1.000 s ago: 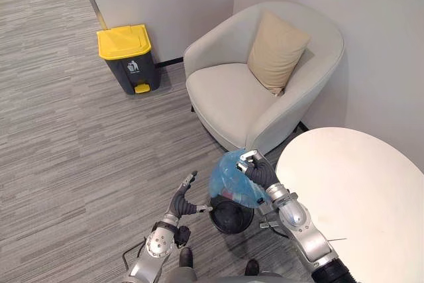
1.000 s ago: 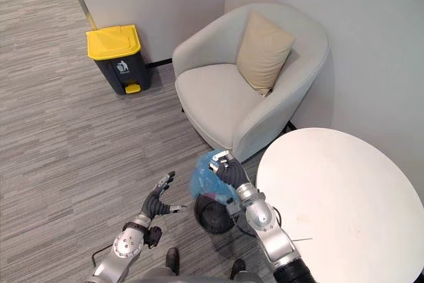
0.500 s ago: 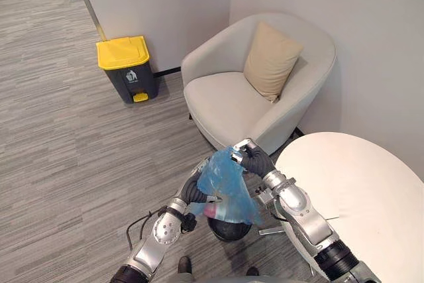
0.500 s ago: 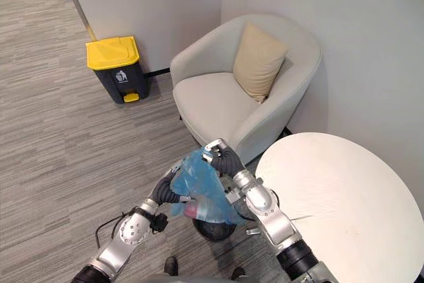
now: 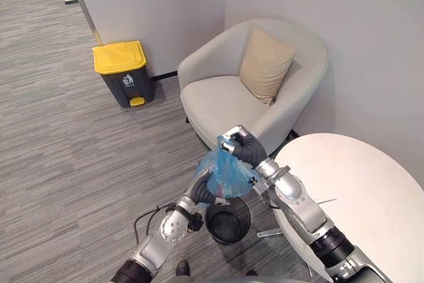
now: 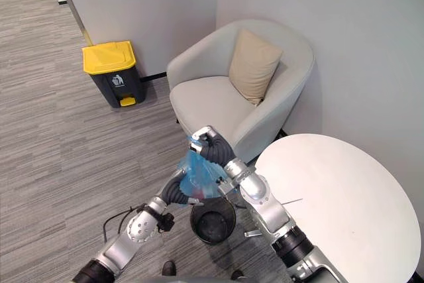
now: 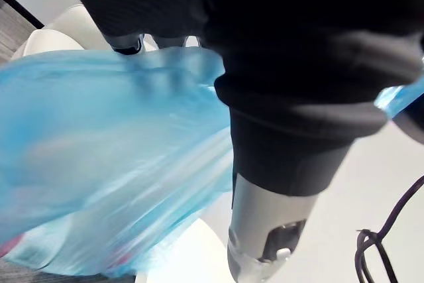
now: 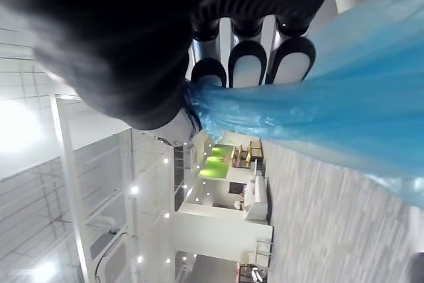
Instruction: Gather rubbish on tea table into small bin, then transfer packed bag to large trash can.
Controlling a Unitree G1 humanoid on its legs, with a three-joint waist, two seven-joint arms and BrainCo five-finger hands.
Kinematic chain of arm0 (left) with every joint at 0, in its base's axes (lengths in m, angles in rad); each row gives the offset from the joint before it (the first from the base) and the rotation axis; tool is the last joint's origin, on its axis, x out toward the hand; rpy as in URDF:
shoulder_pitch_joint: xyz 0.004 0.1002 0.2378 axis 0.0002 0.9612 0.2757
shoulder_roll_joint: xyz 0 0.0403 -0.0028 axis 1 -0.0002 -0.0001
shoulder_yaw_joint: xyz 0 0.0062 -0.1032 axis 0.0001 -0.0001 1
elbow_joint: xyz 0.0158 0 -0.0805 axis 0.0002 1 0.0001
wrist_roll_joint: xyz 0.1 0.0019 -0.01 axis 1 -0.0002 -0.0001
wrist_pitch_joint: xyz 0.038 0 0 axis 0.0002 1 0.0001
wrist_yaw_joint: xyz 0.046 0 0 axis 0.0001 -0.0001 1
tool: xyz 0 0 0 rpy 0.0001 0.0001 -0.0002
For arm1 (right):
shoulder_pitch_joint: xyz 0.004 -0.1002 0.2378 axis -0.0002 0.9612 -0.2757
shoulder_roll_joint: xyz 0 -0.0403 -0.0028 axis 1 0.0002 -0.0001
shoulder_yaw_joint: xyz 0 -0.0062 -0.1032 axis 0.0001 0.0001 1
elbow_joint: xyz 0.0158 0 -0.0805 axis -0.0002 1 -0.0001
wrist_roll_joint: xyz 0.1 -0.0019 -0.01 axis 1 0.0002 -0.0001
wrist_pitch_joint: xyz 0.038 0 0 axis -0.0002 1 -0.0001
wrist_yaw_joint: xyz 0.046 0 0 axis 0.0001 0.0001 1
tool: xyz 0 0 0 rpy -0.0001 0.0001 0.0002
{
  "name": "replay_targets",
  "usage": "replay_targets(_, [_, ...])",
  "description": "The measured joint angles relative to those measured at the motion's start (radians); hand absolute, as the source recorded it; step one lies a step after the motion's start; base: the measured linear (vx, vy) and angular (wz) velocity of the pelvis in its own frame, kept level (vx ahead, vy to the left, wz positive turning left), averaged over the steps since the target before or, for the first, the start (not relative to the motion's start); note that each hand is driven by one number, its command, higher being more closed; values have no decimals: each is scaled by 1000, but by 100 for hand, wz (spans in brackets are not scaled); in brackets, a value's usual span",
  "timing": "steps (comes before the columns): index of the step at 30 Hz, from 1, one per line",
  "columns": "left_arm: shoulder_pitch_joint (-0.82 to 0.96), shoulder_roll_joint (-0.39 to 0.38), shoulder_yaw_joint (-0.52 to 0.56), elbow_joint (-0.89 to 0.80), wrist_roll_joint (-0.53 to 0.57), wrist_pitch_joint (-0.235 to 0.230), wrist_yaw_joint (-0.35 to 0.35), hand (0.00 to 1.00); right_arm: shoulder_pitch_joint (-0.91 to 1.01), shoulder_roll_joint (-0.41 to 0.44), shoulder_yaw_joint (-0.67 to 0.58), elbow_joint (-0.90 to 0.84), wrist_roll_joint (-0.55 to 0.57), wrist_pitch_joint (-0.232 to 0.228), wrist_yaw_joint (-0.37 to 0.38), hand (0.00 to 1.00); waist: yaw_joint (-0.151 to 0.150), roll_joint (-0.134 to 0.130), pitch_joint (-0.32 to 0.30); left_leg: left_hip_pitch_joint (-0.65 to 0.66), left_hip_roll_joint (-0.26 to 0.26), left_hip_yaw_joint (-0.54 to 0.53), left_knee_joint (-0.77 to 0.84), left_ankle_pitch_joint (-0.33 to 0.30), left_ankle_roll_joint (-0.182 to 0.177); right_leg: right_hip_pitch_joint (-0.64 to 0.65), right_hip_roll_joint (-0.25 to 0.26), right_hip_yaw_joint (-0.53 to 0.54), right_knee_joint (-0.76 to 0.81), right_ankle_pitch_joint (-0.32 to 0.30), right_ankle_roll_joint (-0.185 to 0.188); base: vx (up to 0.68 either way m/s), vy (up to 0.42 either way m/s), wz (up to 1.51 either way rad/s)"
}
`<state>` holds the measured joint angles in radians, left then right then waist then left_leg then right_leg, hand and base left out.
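1. Small bin (image 5: 227, 221): black, round, standing on the grey striped floor (image 5: 66, 157) directly below my hands, just beside the tea table's edge.

2. Left hand (image 6: 175, 191): raised from the lower left, against the lower left side of the blue bag (image 5: 226, 175). The plastic hides the part of the hand beyond the dark ribbed cover, so I cannot tell whether it grasps the bag or only rests against it.

3. Blue bag: translucent, lifted above the small bin and hanging from my right hand. Its top is gathered to a narrow neck and its body widens downward. A reddish item shows through the plastic near the bottom. I cannot tell whether the bag's bottom clears the bin's rim.

4. Right hand (image 5: 241, 146): above the bag, fingers (image 8: 248, 64) clenched on the gathered neck; the wrist view shows the dark tips closed against the bunched blue plastic.

5. Tea table (image 5: 371, 190): white, round, to my right.

6. Armchair (image 5: 218, 101): light grey, beyond the bag, set in the corner of the walls, with a beige cushion (image 5: 265, 64) leaning upright against its back.

7. Large trash can (image 5: 123, 74): dark body, yellow lid shut, against the wall to the left of the armchair, well apart from the bag.
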<state>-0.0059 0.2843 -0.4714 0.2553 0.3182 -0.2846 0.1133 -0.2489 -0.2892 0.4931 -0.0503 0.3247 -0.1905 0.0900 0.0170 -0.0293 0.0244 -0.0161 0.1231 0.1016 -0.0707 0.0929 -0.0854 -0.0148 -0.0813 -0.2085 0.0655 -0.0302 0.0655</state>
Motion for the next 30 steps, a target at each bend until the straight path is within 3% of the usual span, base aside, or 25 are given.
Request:
replay_targets(14, [-31, -61, -28, 108, 60, 5, 43, 0, -34, 10, 67, -17, 29, 1, -8, 100, 0, -6, -4, 18, 2, 12, -1, 0, 0, 8, 3, 17, -2, 3, -5, -3, 2, -2])
replay_targets(27, [-64, -115, -25, 130, 128, 48, 123, 0, -83, 66, 160, -6, 56, 14, -26, 100, 3, -6, -4, 18, 6, 11, -1, -1, 0, 14, 9, 18, -18, 11, -10, 0, 0, 0])
replay_targets(28, [-66, -118, -25, 130, 127, 46, 130, 100, -86, 68, 166, -6, 63, 14, -26, 100, 4, -6, -4, 18, 6, 11, -1, -1, -1, 14, 9, 18, -18, 11, -10, 0, 0, 0])
replay_targets(30, [-68, -121, -30, 124, 129, 48, 147, 100, -107, 69, 205, -5, 73, 16, -26, 100, 6, -6, -4, 18, 6, 10, -1, 0, -1, 15, 9, 17, -19, 12, -10, 0, 0, 0])
